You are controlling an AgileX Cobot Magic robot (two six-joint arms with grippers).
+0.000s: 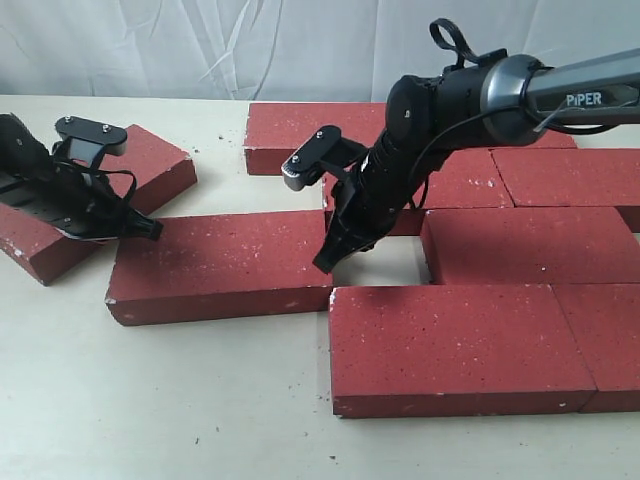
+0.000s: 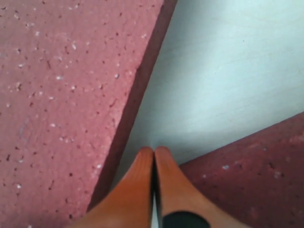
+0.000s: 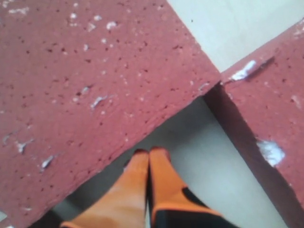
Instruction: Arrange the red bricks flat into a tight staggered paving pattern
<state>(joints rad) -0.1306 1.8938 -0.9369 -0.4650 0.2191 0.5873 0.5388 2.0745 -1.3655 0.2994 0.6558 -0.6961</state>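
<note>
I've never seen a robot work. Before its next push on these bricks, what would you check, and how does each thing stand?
1. Right gripper shut for pushing: ok, fingertips together.
2. Left gripper shut: ok.
3. Right gripper down in the gap between the loose brick and the neighbour brick: ok.
4. That gap closed: not ok, bare table shows.
5. Slanted brick at far left lined up: not ok.
6. Right tip touching a brick: cannot tell.

Saw a pale cream desk point(image 1: 150, 400), dotted with small dark crumbs, and behind it a creased white curtain point(image 1: 200, 45).
</note>
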